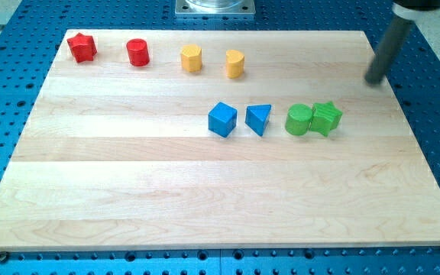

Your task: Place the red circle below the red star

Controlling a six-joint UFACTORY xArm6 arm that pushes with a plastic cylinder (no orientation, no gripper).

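Nearest the camera lies the bare lower stretch of the wooden board [205,206], the largest thing in view, resting on a blue perforated table [6,76] that shows on all sides of it. At the view's top edge, a grey metal base plate [215,7] sits just beyond the board.

Next in size is the dark rod, coming down from the view's top right corner; my tip [373,79] sits at the board's right edge, well apart from every block and nearest the green pair. It carries no jaws, so nothing can be told of spread or pinch; it touches no block.

Across the middle stand four blocks: a blue cube [222,119], a blue triangle [257,119] just beside it, then a green circle [299,120] touching a green star [327,118].

Along the top row, from the view's left: the red star [82,47] near the corner, the red circle [137,53] to its right and level with it, apart from it, then a yellow hexagon [192,58] and a yellow heart-like block [235,63].
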